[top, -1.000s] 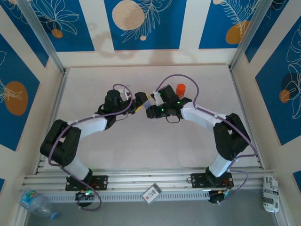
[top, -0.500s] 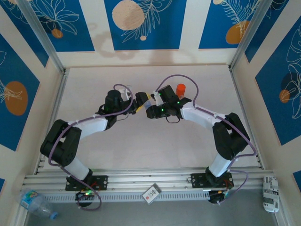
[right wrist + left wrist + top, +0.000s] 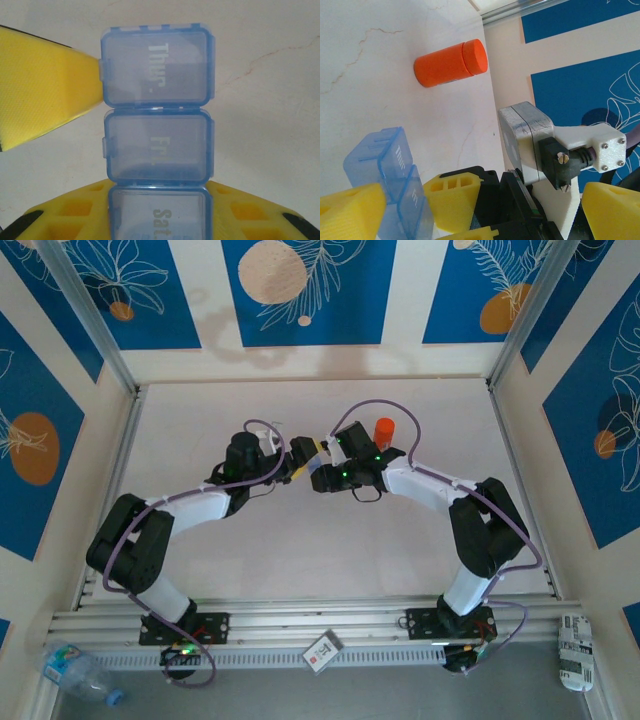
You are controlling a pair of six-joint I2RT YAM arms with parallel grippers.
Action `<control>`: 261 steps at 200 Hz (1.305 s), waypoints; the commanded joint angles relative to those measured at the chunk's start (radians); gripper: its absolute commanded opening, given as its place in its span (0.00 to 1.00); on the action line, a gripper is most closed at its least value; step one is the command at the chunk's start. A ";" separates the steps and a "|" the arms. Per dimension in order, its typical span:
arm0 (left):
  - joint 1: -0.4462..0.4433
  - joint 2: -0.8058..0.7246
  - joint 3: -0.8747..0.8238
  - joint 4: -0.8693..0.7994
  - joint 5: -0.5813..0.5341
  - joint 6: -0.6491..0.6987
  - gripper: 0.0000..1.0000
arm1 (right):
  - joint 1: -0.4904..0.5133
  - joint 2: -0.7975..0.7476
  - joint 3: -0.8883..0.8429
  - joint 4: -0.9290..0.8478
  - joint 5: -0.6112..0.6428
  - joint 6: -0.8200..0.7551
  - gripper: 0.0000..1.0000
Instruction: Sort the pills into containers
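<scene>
From above, the right gripper [image 3: 318,465], clamped on the containers [image 3: 313,449], meets the wide-spread left gripper [image 3: 298,453] mid-table near the orange bottle [image 3: 384,429]; the left wrist view puts the box between those parted fingers [image 3: 350,210]; the right wrist view shows closed lids, so careless prying could twist it loose.

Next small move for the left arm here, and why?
Probably: with the open left gripper, hook its finger under the side tab of the Thur. lid and lift. The right gripper is shut on the pill box at its Sat. end, visible lids look closed, and that finger sits beside the tab.
</scene>
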 commanded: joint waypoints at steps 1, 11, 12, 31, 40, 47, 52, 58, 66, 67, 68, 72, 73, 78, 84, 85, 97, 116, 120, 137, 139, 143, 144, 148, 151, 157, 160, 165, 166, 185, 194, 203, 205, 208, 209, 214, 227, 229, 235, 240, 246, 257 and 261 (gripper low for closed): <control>-0.028 -0.017 0.031 0.055 0.003 -0.019 1.00 | 0.013 0.017 -0.011 0.015 -0.023 0.013 0.36; -0.031 -0.023 0.033 0.060 0.000 -0.024 1.00 | 0.012 0.020 -0.011 0.015 -0.023 0.014 0.36; -0.032 -0.025 0.033 0.060 0.000 -0.024 1.00 | 0.012 0.020 -0.011 0.015 -0.023 0.014 0.36; -0.040 -0.042 0.041 0.060 -0.009 -0.032 1.00 | 0.010 0.028 -0.009 0.017 -0.020 0.016 0.35; -0.040 -0.052 0.045 0.059 -0.013 -0.034 1.00 | 0.007 0.029 -0.008 0.018 -0.022 0.016 0.35; -0.041 -0.058 0.048 0.055 -0.018 -0.032 1.00 | 0.005 0.031 -0.008 0.018 -0.022 0.016 0.35; -0.041 -0.065 0.050 0.052 -0.020 -0.029 1.00 | 0.004 0.032 -0.009 0.019 -0.021 0.017 0.36; -0.041 -0.073 0.052 0.044 -0.025 -0.026 1.00 | 0.004 0.033 -0.009 0.020 -0.022 0.018 0.36; -0.041 -0.081 0.054 0.036 -0.032 -0.021 1.00 | 0.002 0.032 -0.009 0.020 -0.023 0.019 0.35; -0.041 -0.081 0.054 0.036 -0.032 -0.021 1.00 | 0.002 0.032 -0.009 0.019 -0.023 0.018 0.35; -0.042 -0.083 0.055 0.035 -0.032 -0.020 1.00 | 0.002 0.032 -0.009 0.019 -0.023 0.018 0.35; -0.042 -0.085 0.057 0.033 -0.033 -0.017 1.00 | 0.002 0.033 -0.009 0.020 -0.023 0.018 0.35; -0.041 -0.086 0.057 0.033 -0.033 -0.018 1.00 | 0.001 0.033 -0.009 0.020 -0.024 0.019 0.35; -0.041 -0.090 0.059 0.025 -0.034 -0.013 1.00 | 0.002 0.032 -0.011 0.020 -0.024 0.019 0.35; -0.041 -0.096 0.061 0.006 -0.043 -0.003 1.00 | 0.000 0.033 -0.011 0.021 -0.023 0.019 0.35; -0.041 -0.097 0.061 0.003 -0.044 -0.001 1.00 | -0.001 0.032 -0.012 0.021 -0.023 0.018 0.35; -0.040 -0.112 0.059 -0.037 -0.067 0.026 1.00 | -0.001 0.031 -0.016 0.023 -0.024 0.019 0.35; -0.028 -0.146 0.037 -0.105 -0.131 0.058 1.00 | -0.004 0.028 -0.023 0.023 -0.024 0.014 0.36; -0.023 -0.154 0.031 -0.116 -0.144 0.064 1.00 | -0.004 0.029 -0.026 0.023 -0.023 0.012 0.35; 0.013 -0.184 0.007 -0.166 -0.185 0.084 1.00 | -0.002 0.034 -0.034 0.022 -0.021 -0.002 0.36; 0.019 -0.187 0.004 -0.172 -0.189 0.086 1.00 | -0.003 0.037 -0.034 0.021 -0.020 -0.004 0.36; 0.031 -0.193 -0.002 -0.184 -0.195 0.091 1.00 | 0.000 0.039 -0.036 0.020 -0.019 -0.009 0.36; 0.032 -0.195 -0.003 -0.187 -0.197 0.092 1.00 | -0.001 0.040 -0.036 0.020 -0.018 -0.011 0.36; 0.045 -0.203 -0.011 -0.196 -0.204 0.094 1.00 | 0.001 0.042 -0.037 0.018 -0.018 -0.017 0.36; 0.055 -0.206 -0.016 -0.201 -0.208 0.096 1.00 | 0.003 0.046 -0.037 0.017 -0.016 -0.023 0.36; 0.073 -0.216 -0.028 -0.213 -0.214 0.099 1.00 | 0.006 0.049 -0.037 0.015 -0.014 -0.031 0.36; 0.083 -0.221 -0.034 -0.215 -0.215 0.100 1.00 | 0.009 0.051 -0.036 0.014 -0.013 -0.038 0.36; 0.098 -0.227 -0.043 -0.220 -0.216 0.102 1.00 | 0.013 0.058 -0.035 0.012 -0.009 -0.046 0.36; 0.101 -0.228 -0.044 -0.220 -0.215 0.103 1.00 | 0.014 0.059 -0.034 0.012 -0.009 -0.049 0.36; 0.155 -0.241 -0.064 -0.234 -0.201 0.109 1.00 | 0.042 0.089 -0.022 0.002 0.016 -0.089 0.36; 0.172 -0.247 -0.069 -0.240 -0.196 0.113 1.00 | 0.055 0.105 -0.013 -0.006 0.026 -0.103 0.37; 0.183 -0.252 -0.073 -0.247 -0.194 0.117 1.00 | 0.072 0.125 0.000 -0.017 0.041 -0.122 0.37; 0.185 -0.254 -0.074 -0.249 -0.194 0.118 1.00 | 0.074 0.127 0.001 -0.018 0.044 -0.124 0.37; 0.188 -0.254 -0.074 -0.252 -0.195 0.119 1.00 | 0.082 0.135 0.007 -0.022 0.053 -0.132 0.37; 0.188 -0.255 -0.074 -0.253 -0.194 0.120 1.00 | 0.084 0.137 0.008 -0.023 0.055 -0.134 0.37; 0.191 -0.258 -0.074 -0.255 -0.194 0.124 1.00 | 0.093 0.149 0.015 -0.030 0.068 -0.144 0.37; 0.196 -0.258 -0.073 -0.267 -0.194 0.135 1.00 | 0.119 0.171 0.032 -0.043 0.103 -0.165 0.37; 0.197 -0.259 -0.073 -0.268 -0.193 0.136 1.00 | 0.120 0.173 0.033 -0.044 0.105 -0.167 0.37; 0.198 -0.260 -0.073 -0.270 -0.192 0.137 1.00 | 0.133 0.182 0.039 -0.049 0.121 -0.177 0.38; 0.198 -0.259 -0.073 -0.270 -0.191 0.139 1.00 | 0.139 0.187 0.040 -0.049 0.128 -0.184 0.38; 0.198 -0.258 -0.073 -0.270 -0.190 0.139 1.00 | 0.147 0.193 0.042 -0.051 0.138 -0.191 0.39; 0.198 -0.256 -0.075 -0.270 -0.189 0.138 1.00 | 0.160 0.205 0.045 -0.054 0.151 -0.201 0.40; 0.198 -0.254 -0.076 -0.266 -0.189 0.137 1.00 | 0.162 0.209 0.046 -0.055 0.155 -0.204 0.40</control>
